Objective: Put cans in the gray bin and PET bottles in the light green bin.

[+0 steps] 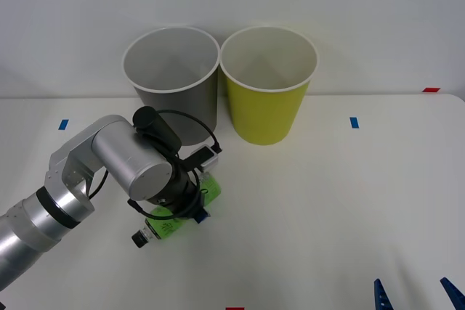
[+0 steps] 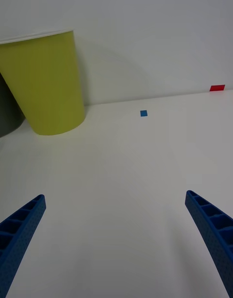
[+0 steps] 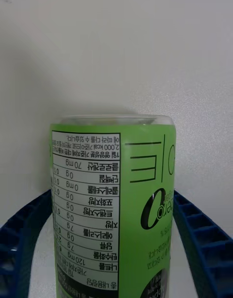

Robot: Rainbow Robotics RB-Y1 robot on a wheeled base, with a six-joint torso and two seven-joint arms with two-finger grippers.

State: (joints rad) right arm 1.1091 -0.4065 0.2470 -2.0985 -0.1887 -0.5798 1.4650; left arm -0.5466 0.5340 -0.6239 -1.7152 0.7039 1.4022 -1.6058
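The PET bottle [image 1: 166, 228] lies on its side on the white table, its black cap [image 1: 138, 238] pointing toward the near left. My left gripper [image 1: 190, 205] reaches down over its middle and is closing on it. In the left wrist view a blue finger [image 3: 29, 230] stands on each side of the green label [image 3: 111, 206]. Behind the bottle stands the gray bin [image 1: 174, 85], with the light green bin [image 1: 267, 103] beside it on the right. My right gripper [image 1: 414, 292] rests open at the near right, with the light green bin [image 2: 48, 84] ahead of it. Cans are out of view.
Blue tape marks [image 1: 354, 122] [image 1: 63, 124] lie on the table on either side of the bins. A red mark [image 1: 431, 89] sits at the far right edge. A white wall rises close behind both bins.
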